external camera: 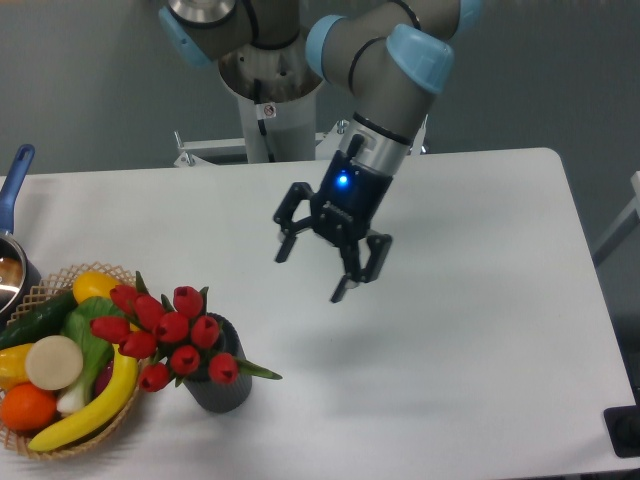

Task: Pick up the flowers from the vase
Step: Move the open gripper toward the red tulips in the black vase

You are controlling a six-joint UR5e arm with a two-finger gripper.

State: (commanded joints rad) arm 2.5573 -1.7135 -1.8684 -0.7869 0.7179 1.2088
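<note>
1. The gripper (312, 270) hung in the air above the middle of the white worktop (470, 330), tilted, with both fingers spread wide and nothing between them.
2. A blue light glowed on the gripper body, just above the fingers (352, 281).
3. The arm (385, 70) reached down from the upper centre, grey with light blue joint caps.
4. The flowers (165, 335) sat in the vase (222, 385) near the front left of the worktop, well apart from the gripper, down and to its left.
5. The red buds leaned left, spreading wider than the vase and overlapping the edge of the basket in this view; one green leaf stuck out to the right.
6. The vase stood upright, dark grey, mostly hidden behind the buds.
7. A wicker basket (112, 425) sat just left of the vase at the front left corner; whether the two touched, could not tell.
8. The basket held a banana (95, 405), an orange (26, 407), a cucumber (38, 317), a yellow fruit, some green leafy stuff and a pale round piece.
9. A pot (10, 272) with a blue handle showed partly at the left edge, behind the basket.
10. The gripper cast a soft shadow on the worktop below and to its right.
</note>
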